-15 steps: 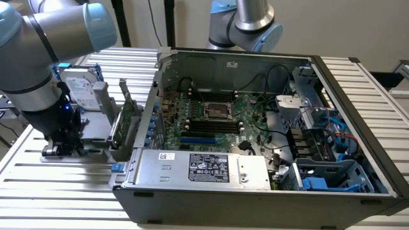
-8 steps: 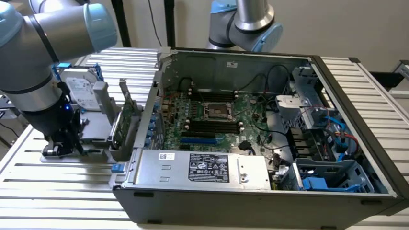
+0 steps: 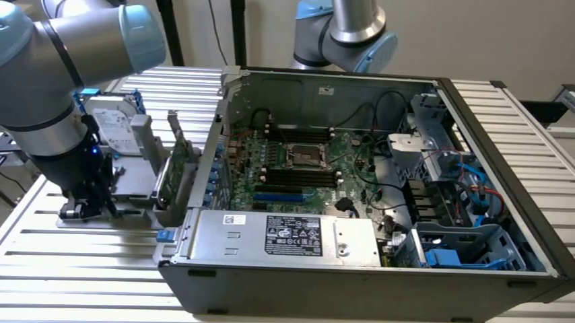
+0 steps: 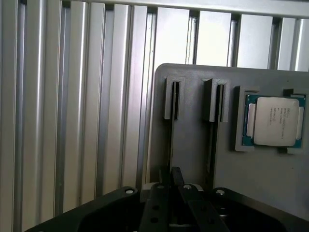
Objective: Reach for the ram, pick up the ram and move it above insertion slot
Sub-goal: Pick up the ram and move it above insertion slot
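The ram (image 4: 171,125) stands on edge in a slotted grey holder (image 4: 190,145), showing as a thin dark line. My gripper (image 4: 171,176) is down over its near end, and the jaws are shut with nothing between them. A second thin stick (image 4: 215,135) stands in the neighbouring slot, untouched. In the exterior view my gripper (image 3: 79,205) is low over the holder (image 3: 126,217) at the exterior view's left, outside the computer case, and the arm hides the ram there.
A processor chip (image 4: 275,121) lies in a recess on the holder. An upright green expansion card (image 3: 180,158) and a silver hard drive (image 3: 112,124) stand beside my arm. The open computer case (image 3: 359,276) holds the motherboard with black memory slots (image 3: 301,176) and a power supply (image 3: 287,235).
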You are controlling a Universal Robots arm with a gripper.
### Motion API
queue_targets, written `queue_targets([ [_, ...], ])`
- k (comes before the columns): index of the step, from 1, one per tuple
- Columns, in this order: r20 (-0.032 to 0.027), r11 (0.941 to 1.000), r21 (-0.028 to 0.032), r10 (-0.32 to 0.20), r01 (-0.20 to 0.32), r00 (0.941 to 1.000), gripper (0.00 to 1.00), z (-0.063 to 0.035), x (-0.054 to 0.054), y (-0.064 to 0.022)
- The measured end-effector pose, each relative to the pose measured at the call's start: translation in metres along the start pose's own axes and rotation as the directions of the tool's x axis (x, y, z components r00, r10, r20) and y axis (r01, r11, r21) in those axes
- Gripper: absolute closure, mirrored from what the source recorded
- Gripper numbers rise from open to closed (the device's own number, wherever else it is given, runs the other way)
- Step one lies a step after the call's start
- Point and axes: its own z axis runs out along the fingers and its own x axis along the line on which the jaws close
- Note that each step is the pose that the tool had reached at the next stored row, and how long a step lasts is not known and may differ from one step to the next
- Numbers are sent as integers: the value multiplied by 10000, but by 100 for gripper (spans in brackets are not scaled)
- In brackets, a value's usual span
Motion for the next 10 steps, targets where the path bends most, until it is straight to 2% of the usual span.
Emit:
queue_targets([
  [5, 3, 10000, -66, 2, -2, 10000, 87, -73, 0, -5],
  [10, 5, 10000, -83, 1, -1, 10000, 87, -269, -2, -18],
])
